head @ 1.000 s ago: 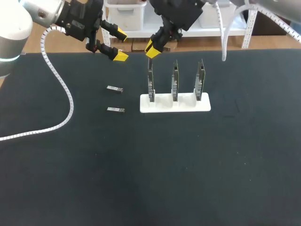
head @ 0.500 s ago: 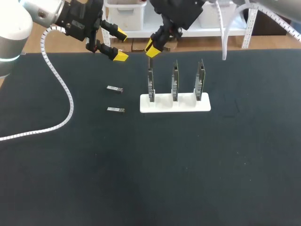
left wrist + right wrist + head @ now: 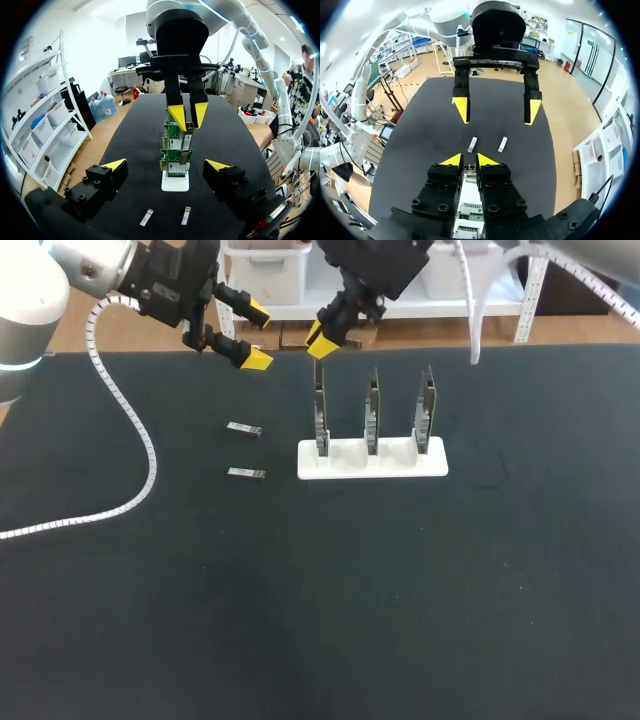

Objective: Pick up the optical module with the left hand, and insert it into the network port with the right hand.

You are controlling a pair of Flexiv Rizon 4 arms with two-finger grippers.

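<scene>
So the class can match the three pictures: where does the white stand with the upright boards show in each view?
Head view: white stand, upper middle, right of the two small modules.
Left wrist view: stand ahead of the left hand, beyond the modules.
Right wrist view: stand directly under the right hand; modules ahead.
Shared landmark: the two modules, side by side.

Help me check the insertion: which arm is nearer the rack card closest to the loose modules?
Right. The right arm hangs just above that card; the left arm is off sideways, by the modules.
</scene>
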